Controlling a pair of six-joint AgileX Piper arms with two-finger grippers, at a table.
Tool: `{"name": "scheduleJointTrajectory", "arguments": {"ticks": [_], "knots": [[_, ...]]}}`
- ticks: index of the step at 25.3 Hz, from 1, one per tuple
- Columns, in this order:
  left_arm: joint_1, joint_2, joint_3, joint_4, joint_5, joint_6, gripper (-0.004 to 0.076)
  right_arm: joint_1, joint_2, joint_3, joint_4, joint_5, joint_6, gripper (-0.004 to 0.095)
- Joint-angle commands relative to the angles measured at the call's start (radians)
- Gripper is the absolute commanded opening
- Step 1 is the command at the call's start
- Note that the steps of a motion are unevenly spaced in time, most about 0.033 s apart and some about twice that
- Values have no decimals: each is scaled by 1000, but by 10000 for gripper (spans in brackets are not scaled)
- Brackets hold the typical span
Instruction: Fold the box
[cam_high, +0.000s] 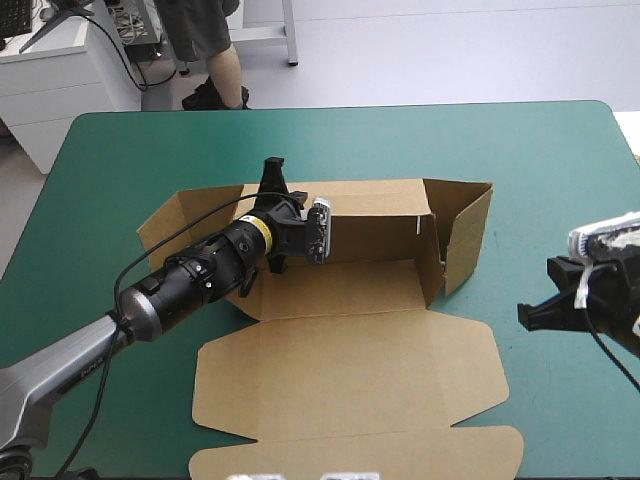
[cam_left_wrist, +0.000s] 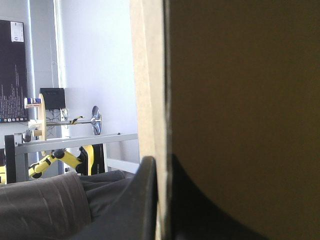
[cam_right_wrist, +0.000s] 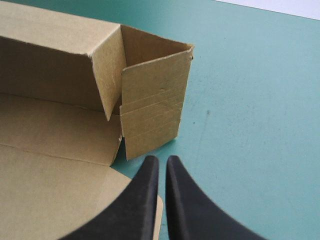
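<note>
The brown box (cam_high: 350, 370) lies in the middle of the table, its back wall (cam_high: 375, 212) raised and its lid flat toward the near edge. My left gripper (cam_high: 272, 172) sits at the left end of that back wall, shut on the box. In the left wrist view the board's pale edge (cam_left_wrist: 149, 75) runs straight up from between my left gripper (cam_left_wrist: 161, 161). My right gripper (cam_high: 527, 313) hovers shut to the right of the box, holding nothing. In the right wrist view the right gripper (cam_right_wrist: 161, 160) points at the upright right side flap (cam_right_wrist: 152, 110), a short gap away.
The box's left flap (cam_high: 165, 225) slants outward on the teal-green cover (cam_high: 530, 150). Bare cover lies right of the box and along the far edge. The lid's front flap (cam_high: 360, 452) reaches close to the near edge.
</note>
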Motion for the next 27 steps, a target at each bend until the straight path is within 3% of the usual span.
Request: {"name": "scheduleJointTrajectory", "arguments": {"ticks": [1, 5, 8, 13, 17, 24, 27], "knots": [[-15, -14, 4, -39, -24, -5, -8, -4, 97, -116, -6, -51, -2, 268], [-15, -14, 4, -39, -28, -5, -8, -4, 220, -218, -16, -52, -7, 658], [-15, -14, 4, -39, -35, -5, -8, -4, 315, -287, -49, -58, 4, 819], [-15, -14, 4, -39, -52, -5, -8, -4, 464, -378, -178, -164, 115, 833], [-15, -14, 4, -39, -50, -5, -8, -4, 576, -423, -180, -229, 120, 833], [-15, -14, 4, -41, -48, -5, -8, -7, 790, -590, -152, -189, 115, 833], [-15, -14, 4, -43, -46, -5, -8, -44, 900, -721, -12, -93, 30, 833]]}}
